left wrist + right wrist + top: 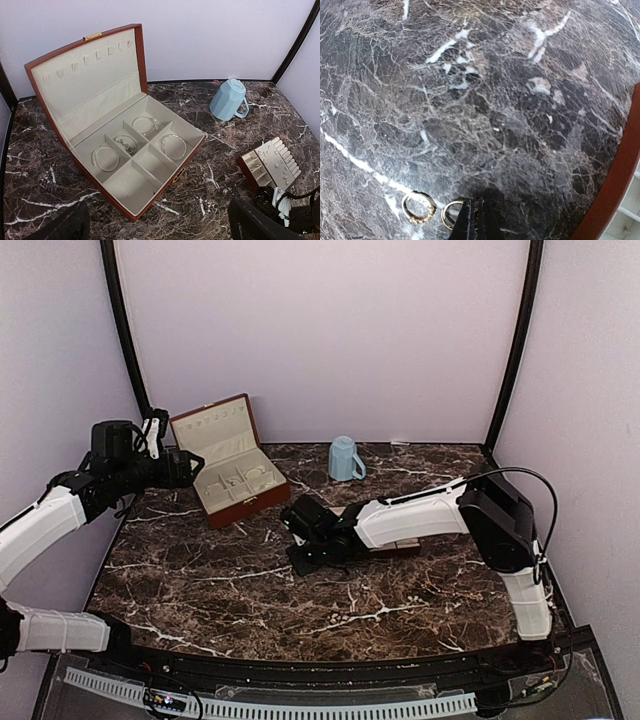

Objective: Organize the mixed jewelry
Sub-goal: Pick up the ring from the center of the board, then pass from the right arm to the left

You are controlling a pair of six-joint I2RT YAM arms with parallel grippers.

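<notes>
Right gripper (474, 207): clenched, fingertips meeting on the rim of a plain ring (445, 214) that lies on the table at centre.
Left gripper (159, 220): released, jaws wide, raised at the far left and holding nothing.
Marble table (200, 590): dark brown with white veins.
Reddish-brown box (85, 85): far left, lid standing open, cream-lined compartments.
Blue mug (227, 99): far centre, right of the box.
Small brown case (248, 175): right of centre, holding a cream slotted tray with silvery specks (275, 165) on it.
Bangles (106, 157): three, one to a compartment of the box.
Chain piece (126, 145): in a compartment between the bangles.
Stone-set ring (417, 219): flat on the marble, just beside the plain ring, not touching it.
</notes>
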